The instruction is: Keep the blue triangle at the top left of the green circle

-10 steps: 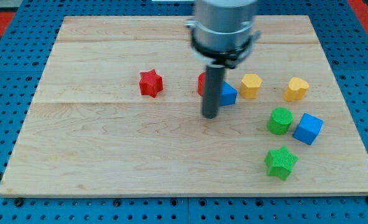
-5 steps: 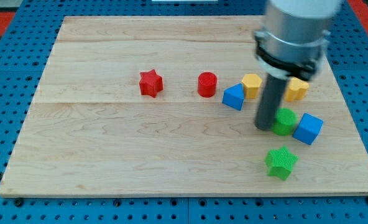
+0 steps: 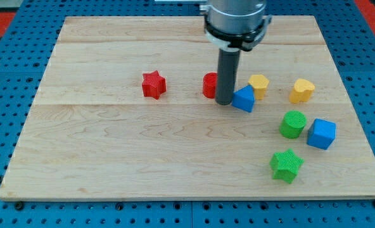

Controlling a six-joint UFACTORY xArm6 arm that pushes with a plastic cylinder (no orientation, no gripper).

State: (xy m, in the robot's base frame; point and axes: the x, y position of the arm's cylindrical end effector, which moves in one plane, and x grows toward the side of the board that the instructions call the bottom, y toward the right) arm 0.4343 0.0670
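The blue triangle (image 3: 244, 99) already sits up and left of the green circle (image 3: 293, 123), toward the board's right edge, so little seems left, while the rod's bare tip (image 3: 223, 102), holding nothing, rests just beside the triangle's left.

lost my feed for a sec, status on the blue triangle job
My tip down between red cylinder and blue triangle, close at triangle's left. Triangle sits up-left of green circle. Yellow block crowds triangle's upper right.
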